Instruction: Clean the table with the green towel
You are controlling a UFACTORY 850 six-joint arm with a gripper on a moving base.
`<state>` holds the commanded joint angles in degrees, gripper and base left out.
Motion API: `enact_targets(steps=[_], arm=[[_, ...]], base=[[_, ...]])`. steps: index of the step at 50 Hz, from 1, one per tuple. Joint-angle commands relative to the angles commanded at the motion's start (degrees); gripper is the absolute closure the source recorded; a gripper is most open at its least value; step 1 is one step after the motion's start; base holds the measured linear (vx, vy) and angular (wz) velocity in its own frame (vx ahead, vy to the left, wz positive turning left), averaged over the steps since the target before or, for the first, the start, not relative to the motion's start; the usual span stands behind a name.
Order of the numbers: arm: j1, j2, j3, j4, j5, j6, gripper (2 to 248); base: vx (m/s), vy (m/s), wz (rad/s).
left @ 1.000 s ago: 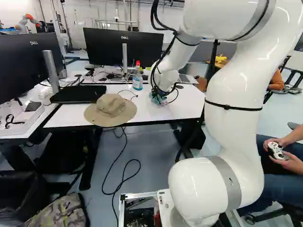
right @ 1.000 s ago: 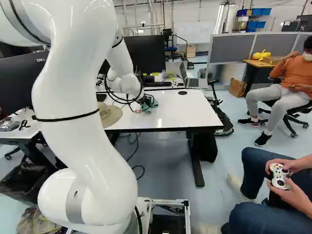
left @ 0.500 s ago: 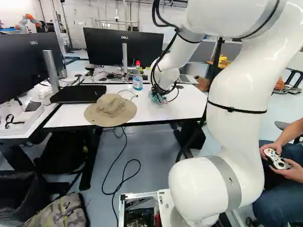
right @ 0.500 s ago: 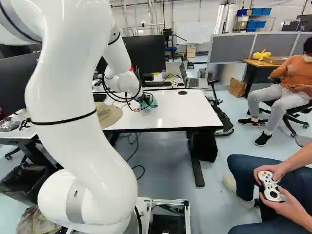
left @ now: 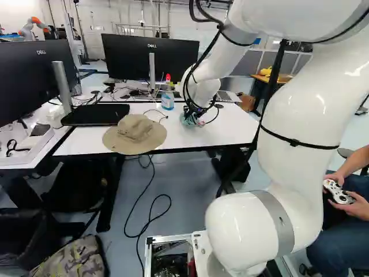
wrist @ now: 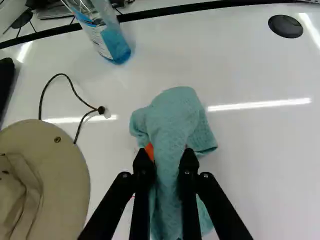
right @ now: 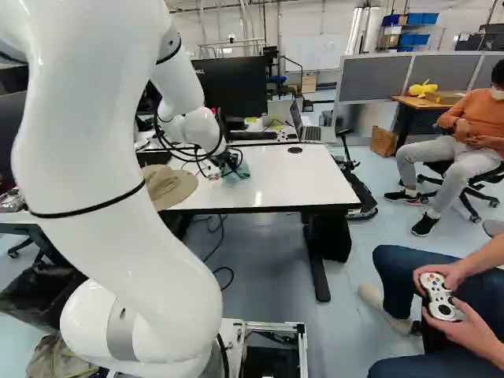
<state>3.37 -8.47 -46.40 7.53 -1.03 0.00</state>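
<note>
The gripper (right: pixel 227 160) reaches down over the white table (right: pixel 303 181), with the green towel (right: pixel 241 171) bunched beneath it. In the wrist view both fingers of the gripper (wrist: pixel 166 161) press the towel (wrist: pixel 171 117) from two sides. A rounded fold of cloth lies on the table ahead of the fingertips, and more cloth shows between and below the fingers. A bit of orange pad is visible at one fingertip.
A tan hat (wrist: pixel 62 170) with its cord lies beside the gripper; farther ahead stands a bottle of blue liquid (wrist: pixel 112 44). Monitors (left: pixel 150 57) and a laptop (right: pixel 309 130) are behind. A person with a controller (right: pixel 441 296) sits close by.
My arm has shifted, its upper part leaning outward, and the gripper has slid slightly toward the hat with the towel held. The base has not moved.
</note>
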Motion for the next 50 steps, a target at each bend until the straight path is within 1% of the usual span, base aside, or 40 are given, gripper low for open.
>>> enact_targets(steps=[18,50], arm=[[0.3,3.4,0.8,0.2,-7.7,0.0,188],[1.8,10.7,3.1,0.4,-18.2,0.0,188]], base=[[0.0,0.0,0.0],[0.0,0.0,0.0]])
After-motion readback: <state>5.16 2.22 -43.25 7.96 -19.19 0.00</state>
